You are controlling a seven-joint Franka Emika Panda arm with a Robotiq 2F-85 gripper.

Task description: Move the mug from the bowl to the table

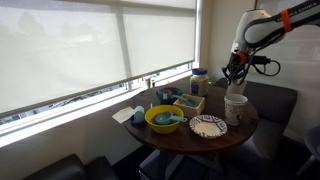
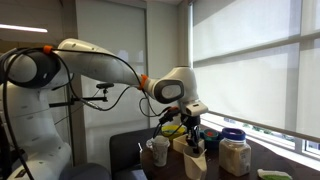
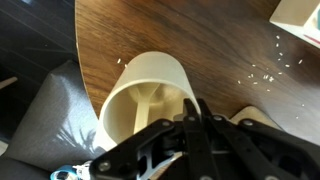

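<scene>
In the wrist view my gripper (image 3: pixel 193 105) is shut on the rim of the small cream mug (image 3: pixel 150 90). One finger is inside the mug and one outside. The mug is upright over the round dark brown table (image 3: pixel 180 30), near its edge; I cannot tell whether it touches the wood. In an exterior view the gripper (image 1: pixel 234 77) hangs over the table's far side (image 1: pixel 190 142), just above the tall white cup (image 1: pixel 236 110). The shallow speckled bowl (image 1: pixel 208 126) lies empty at the table's front. The gripper (image 2: pixel 190 128) also shows in an exterior view.
A bright yellow bowl (image 1: pixel 164 118) with a blue item stands mid-table, with a tan box (image 1: pixel 188 102) and a blue-lidded jar (image 1: pixel 199 80) behind it by the window. White crumbs (image 3: pixel 265 70) dot the wood. Dark seats surround the table.
</scene>
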